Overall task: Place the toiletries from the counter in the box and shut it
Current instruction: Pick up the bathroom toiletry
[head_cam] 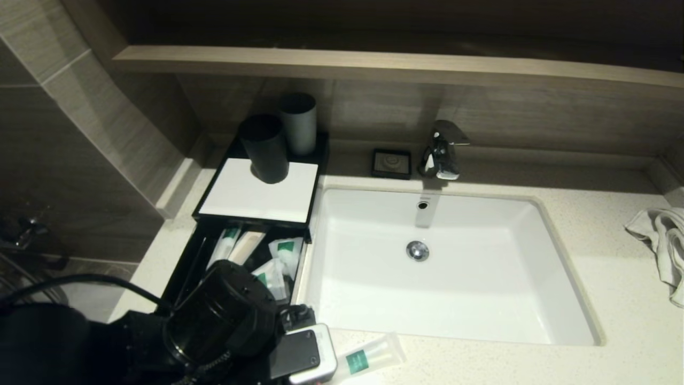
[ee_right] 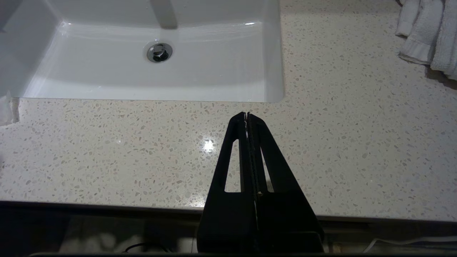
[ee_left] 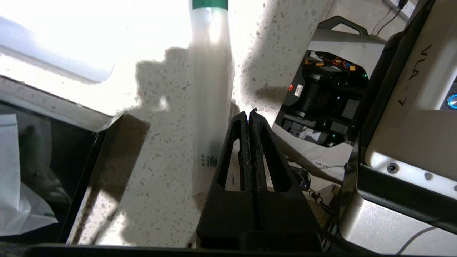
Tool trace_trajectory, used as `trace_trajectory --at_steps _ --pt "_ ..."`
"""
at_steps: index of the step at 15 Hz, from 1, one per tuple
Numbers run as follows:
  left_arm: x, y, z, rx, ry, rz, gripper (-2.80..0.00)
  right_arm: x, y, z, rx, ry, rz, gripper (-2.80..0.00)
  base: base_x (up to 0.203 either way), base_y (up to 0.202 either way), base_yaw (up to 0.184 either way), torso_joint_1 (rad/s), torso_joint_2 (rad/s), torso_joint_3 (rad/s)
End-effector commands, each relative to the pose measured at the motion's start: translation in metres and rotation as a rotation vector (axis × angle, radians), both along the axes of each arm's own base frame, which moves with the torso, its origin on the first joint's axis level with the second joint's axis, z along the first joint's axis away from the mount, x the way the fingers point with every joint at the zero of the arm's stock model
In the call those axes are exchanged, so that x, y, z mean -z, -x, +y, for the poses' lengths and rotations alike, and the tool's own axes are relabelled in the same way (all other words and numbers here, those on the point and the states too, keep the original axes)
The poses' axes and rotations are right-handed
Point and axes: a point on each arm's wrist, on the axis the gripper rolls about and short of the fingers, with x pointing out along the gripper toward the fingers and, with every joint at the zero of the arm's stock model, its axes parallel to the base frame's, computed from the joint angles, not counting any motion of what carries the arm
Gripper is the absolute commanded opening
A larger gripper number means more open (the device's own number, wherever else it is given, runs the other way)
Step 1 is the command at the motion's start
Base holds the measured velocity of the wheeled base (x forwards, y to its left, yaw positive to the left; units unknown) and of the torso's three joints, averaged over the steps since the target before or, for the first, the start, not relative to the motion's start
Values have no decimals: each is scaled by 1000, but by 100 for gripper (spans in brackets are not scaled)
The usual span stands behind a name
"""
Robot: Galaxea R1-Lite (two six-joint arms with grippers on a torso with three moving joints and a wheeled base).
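Head view: cream speckled counter (head_cam: 614, 299) fills the lower right of the frame, wrapping around a white rectangular basin (head_cam: 454, 299) at centre. Chrome tap (head_cam: 441, 149) stands at the basin's far edge, small black soap dish (head_cam: 391, 163) just left of it. White towel (head_cam: 662, 246) lies bunched at the right edge.

Black box (head_cam: 315, 147) sits left of the basin, upper centre-left. White panel (head_cam: 256, 198) covers its top; two dark cups (head_cam: 264, 147) stand at the panel's far end, one behind the other. Drawer (head_cam: 184, 262) is pulled out toward the lower left, open. Clear packets with green labels (head_cam: 286, 251) lie inside it, with two long slim ones side by side nearer the left.

Left arm (head_cam: 224, 321) occupies the lower left corner, over the near end of the drawer, hiding part of it. One packet with a green label (head_cam: 368, 358) remains on the counter at bottom centre, just right of the arm, in front of the basin.

Left wrist view: left gripper (ee_left: 249, 113) has jaws pressed together, holding nothing. Its tips sit just beside that slim clear packet (ee_left: 210, 100), which lies flat on the counter; whether they touch it I cannot tell. Drawer corner shows at the lower left of that frame.

Right wrist view: right gripper (ee_right: 246, 115) has jaws pressed together, empty, above bare counter in front of the basin's near right corner. Towel shows at the upper right.
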Motion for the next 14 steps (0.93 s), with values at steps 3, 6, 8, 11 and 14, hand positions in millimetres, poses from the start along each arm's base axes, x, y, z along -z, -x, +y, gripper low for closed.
trace_trajectory --at_steps 3,6,8,11,14 --pt "10 -5 -11 35 -43 4 -280 0 0 0 0 0 2 -280 0 0 0 0 0 0" --pt "14 -10 -18 39 -56 8 -280 0 0 0 0 0 2 -280 0 0 0 0 0 0" --pt "17 -14 -23 38 -63 13 -280 0 0 0 0 0 2 -280 0 0 0 0 0 0" --pt "19 -16 -25 26 -67 -8 -280 0 0 0 0 0 2 -280 0 0 0 0 0 0" --pt "20 -16 -25 24 -69 -12 -280 0 0 0 0 0 0 -280 0 0 0 0 0 0"
